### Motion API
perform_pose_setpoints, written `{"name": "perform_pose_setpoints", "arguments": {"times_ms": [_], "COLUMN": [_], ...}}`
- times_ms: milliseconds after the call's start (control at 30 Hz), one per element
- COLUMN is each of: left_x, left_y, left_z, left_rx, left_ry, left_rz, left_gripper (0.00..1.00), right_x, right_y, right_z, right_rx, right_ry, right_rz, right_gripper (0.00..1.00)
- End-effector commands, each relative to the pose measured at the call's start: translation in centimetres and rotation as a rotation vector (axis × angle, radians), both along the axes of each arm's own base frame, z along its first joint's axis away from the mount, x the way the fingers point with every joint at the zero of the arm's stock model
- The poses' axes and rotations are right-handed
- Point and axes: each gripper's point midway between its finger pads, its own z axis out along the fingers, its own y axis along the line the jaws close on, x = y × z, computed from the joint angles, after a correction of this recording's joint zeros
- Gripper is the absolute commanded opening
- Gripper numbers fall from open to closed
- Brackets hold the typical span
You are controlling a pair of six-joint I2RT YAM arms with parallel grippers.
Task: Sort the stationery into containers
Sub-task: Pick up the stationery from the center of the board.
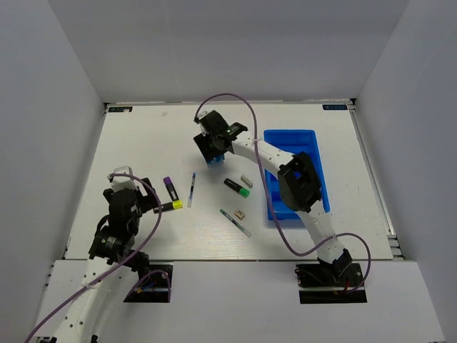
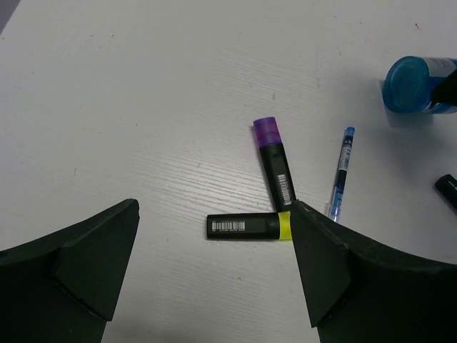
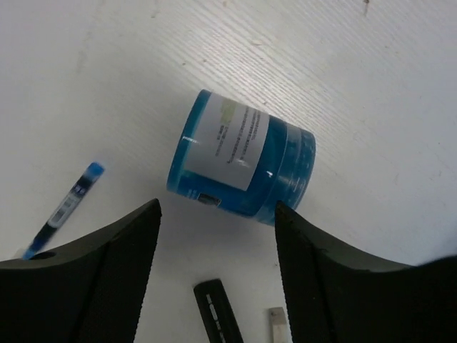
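A black marker with a yellow cap (image 1: 169,206) lies left of centre, with a purple-capped marker (image 1: 170,188) touching it. My left gripper (image 1: 148,202) is open and empty just left of them; in the left wrist view (image 2: 214,207) the yellow-capped marker (image 2: 246,226) lies between the jaws on the table. My right gripper (image 1: 214,146) is open above the blue-white little jar (image 1: 214,159); in the right wrist view (image 3: 216,207) the jar (image 3: 239,153) lies on its side just beyond the fingertips. The blue tray (image 1: 312,153) stands at the right.
A thin pen (image 1: 191,189), a green-capped marker (image 1: 237,188), a grey eraser (image 1: 247,181), a tan eraser (image 1: 240,214) and a second pen (image 1: 235,223) lie mid-table. The right arm stretches over the tray's near part. White walls enclose the table.
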Motion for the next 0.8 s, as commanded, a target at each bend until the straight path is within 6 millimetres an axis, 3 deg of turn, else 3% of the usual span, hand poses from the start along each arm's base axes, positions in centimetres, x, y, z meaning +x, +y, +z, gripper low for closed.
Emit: {"name": "perform_pose_setpoints", "arguments": {"times_ms": [0,133,267,400,533,667,767], "left_x": [0.2,0.3,0.3,0.2,0.1,0.1,0.1], "left_y": [-0.2,-0.8,-1.1,-1.2,-1.1,-1.0,-0.9], "left_z": [0.8,0.7,0.8,1.0,0.9,0.8,0.9], "left_rx": [-0.006,-0.015,-0.022,-0.029,-0.027,-0.024,-0.019], "left_ry": [-0.014,-0.007,-0.009,-0.020,-0.016,-0.012,-0.014], "left_rz": [-0.015,-0.046,-0.061,-0.066,-0.064,-0.057,-0.053], "left_gripper": [0.97,0.97,0.97,0.97,0.97,0.97,0.97], "right_x": [3.6,3.6,3.2,3.5,3.8,4.1,4.8], "right_y": [-0.2,0.1,0.6,1.9,3.5,2.6,1.4], "right_z": [3.7,2.6,2.0,2.0,0.0,-1.1,-0.7], "right_rx": [0.017,0.000,-0.021,-0.019,-0.002,-0.029,-0.040], "right_ry": [-0.177,-0.193,-0.206,-0.264,-0.246,-0.235,-0.256], "right_rz": [-0.243,-0.312,-0.296,-0.219,-0.060,0.105,0.071], "right_gripper": [0.69,0.74,0.87,0.90,0.90,0.90,0.90]}}
